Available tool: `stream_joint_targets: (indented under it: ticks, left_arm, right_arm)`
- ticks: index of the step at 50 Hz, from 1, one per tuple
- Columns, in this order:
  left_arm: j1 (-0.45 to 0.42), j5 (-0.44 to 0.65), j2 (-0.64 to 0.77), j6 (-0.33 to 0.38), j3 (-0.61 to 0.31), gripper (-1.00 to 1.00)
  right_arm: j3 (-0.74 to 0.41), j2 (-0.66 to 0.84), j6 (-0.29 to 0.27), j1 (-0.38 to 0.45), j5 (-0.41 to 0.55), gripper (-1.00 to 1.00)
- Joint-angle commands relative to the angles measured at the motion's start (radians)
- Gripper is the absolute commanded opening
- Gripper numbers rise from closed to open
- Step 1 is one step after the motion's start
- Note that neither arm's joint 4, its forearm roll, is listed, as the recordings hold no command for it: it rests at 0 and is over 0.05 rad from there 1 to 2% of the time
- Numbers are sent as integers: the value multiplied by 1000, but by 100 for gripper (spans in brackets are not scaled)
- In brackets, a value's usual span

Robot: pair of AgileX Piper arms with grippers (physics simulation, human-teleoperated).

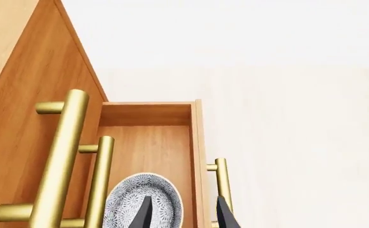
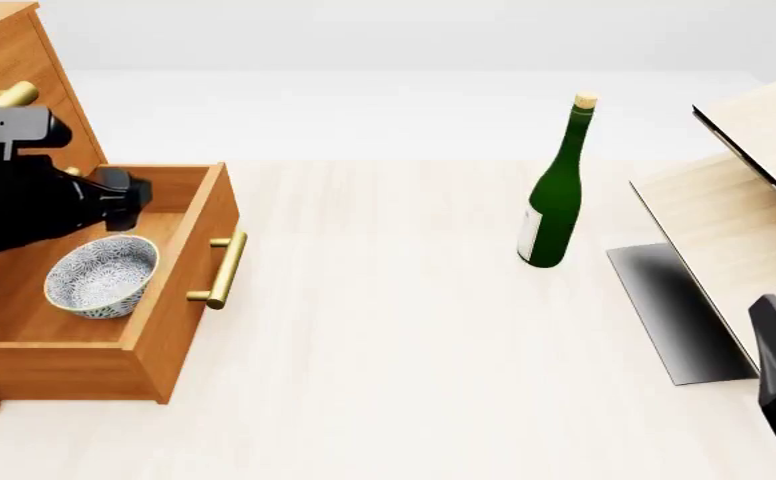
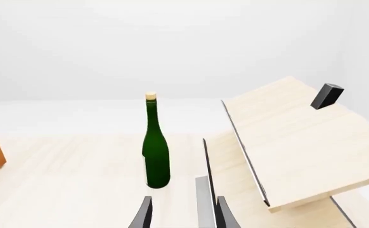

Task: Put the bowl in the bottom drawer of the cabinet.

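While my left gripper (image 1: 183,213) hangs spread and empty, the bowl (image 2: 101,276) sits in the bottom drawer (image 2: 181,300).
Speckled glaze, round rim, smooth orange-brown wood, brass bar handle (image 2: 224,270); my right gripper (image 3: 183,213) is parted too.

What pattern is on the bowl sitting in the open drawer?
The bowl is white with a fine blue-grey speckled pattern, clearest in the front view.

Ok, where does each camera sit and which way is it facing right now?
Left wrist: behind the left tool, looking into the bottom drawer at the bowl.
Front: above the table, facing forward; both arms show.
Right wrist: behind the right tool, facing the green bottle.
Shared: front and left wrist show the bowl.
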Motion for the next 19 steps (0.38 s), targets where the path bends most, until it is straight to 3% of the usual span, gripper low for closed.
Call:
stream_joint_targets:
  ticks: [1, 19]
  left_arm:
    - [-29, -8, -20, -21, -8, 100]
    - [-46, 13, -146, -39, 24, 100]
  right_arm:
    - [17, 0, 2, -2, -18, 100]
    - [17, 0, 2, -2, -18, 100]
